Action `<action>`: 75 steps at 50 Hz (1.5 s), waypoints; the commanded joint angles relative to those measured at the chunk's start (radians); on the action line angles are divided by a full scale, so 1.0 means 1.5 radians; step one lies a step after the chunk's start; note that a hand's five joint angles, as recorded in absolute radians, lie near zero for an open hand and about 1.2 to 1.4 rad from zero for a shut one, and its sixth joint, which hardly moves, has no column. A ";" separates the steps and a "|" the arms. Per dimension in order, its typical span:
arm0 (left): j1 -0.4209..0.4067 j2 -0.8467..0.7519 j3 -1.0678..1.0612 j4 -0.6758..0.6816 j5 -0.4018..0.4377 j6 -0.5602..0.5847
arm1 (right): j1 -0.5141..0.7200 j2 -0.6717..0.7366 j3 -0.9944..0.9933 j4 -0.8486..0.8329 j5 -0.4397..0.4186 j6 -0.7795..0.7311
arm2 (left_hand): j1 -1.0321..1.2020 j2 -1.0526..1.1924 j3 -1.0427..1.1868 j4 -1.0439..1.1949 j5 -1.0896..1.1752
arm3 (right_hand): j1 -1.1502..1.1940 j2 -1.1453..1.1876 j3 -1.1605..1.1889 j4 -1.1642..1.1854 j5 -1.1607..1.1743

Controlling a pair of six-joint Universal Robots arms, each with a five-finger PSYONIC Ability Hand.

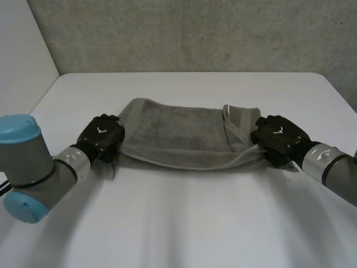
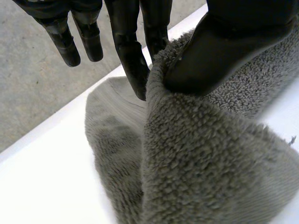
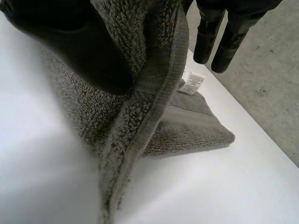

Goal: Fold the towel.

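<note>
A grey towel (image 1: 184,137) lies folded across the middle of the white table (image 1: 184,223), its near layer lifted a little. My left hand (image 1: 101,137) holds the towel's left end; in the left wrist view the thumb (image 2: 224,51) pinches the towel (image 2: 205,158) against straight fingers (image 2: 133,60). My right hand (image 1: 277,138) holds the right end. In the right wrist view its thumb (image 3: 79,51) presses the hemmed edge of the towel (image 3: 154,88) against its fingers (image 3: 219,37). A white label (image 3: 192,83) shows on the lower layer.
A grey wall (image 1: 195,33) rises behind the table's far edge. Bare table surface lies in front of the towel and behind it.
</note>
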 commanded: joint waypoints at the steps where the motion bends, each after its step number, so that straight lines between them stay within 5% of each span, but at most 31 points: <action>1: -0.004 -0.051 0.065 -0.006 -0.007 0.001 | 0.033 0.057 -0.055 0.002 0.034 0.030 | -0.176 -0.169 -0.028 -0.037 -0.193 | 0.066 0.052 -0.034 -0.052 0.048; 2: -0.004 -0.051 0.065 -0.006 -0.007 0.001 | 0.033 0.057 -0.055 0.002 0.034 0.030 | -0.178 -0.170 -0.028 -0.037 -0.195 | 0.066 0.052 -0.034 -0.052 0.048; 4: -0.004 -0.055 0.066 -0.008 -0.018 -0.002 | 0.038 0.061 -0.057 0.002 0.035 0.030 | -0.457 -0.449 -0.028 -0.037 -0.474 | 0.066 0.052 -0.034 -0.052 0.048; 32: -0.088 -0.032 0.024 0.014 -0.081 -0.009 | 0.036 0.060 -0.030 0.006 0.033 0.024 | -0.497 -0.490 -0.028 -0.037 -0.514 | 0.066 0.052 -0.034 -0.052 0.048; 40: -0.078 -0.028 0.017 0.035 -0.151 -0.009 | 0.035 0.057 -0.026 0.008 0.035 0.022 | -0.361 -0.353 -0.028 -0.037 -0.377 | 0.068 0.054 -0.034 -0.052 0.050; 53: -0.067 0.009 -0.045 0.017 -0.154 -0.002 | 0.027 0.017 -0.014 0.052 0.049 0.022 | -0.090 -0.082 -0.028 -0.037 -0.107 | 0.050 0.036 -0.034 -0.052 0.032; 55: -0.067 0.041 -0.064 0.004 -0.152 -0.002 | 0.026 0.004 -0.001 0.062 0.043 0.020 | 0.060 0.068 -0.028 -0.037 0.043 | 0.021 0.007 -0.034 -0.052 0.003; 60: -0.067 0.093 -0.086 -0.014 -0.151 -0.002 | 0.013 -0.024 0.030 0.055 0.036 0.018 | 0.060 0.068 -0.028 -0.037 0.044 | -0.020 -0.034 -0.034 -0.052 -0.038; 65: -0.069 0.135 -0.109 -0.036 -0.136 -0.002 | 0.010 -0.038 0.045 0.055 0.031 0.017 | 0.060 0.068 -0.028 -0.037 0.044 | -0.249 -0.263 -0.034 -0.052 -0.267; 75: -0.058 0.181 -0.155 -0.066 -0.105 0.001 | -0.036 -0.052 0.081 0.041 0.028 0.010 | 0.060 0.068 -0.028 -0.037 0.044 | -0.261 -0.275 -0.034 -0.052 -0.279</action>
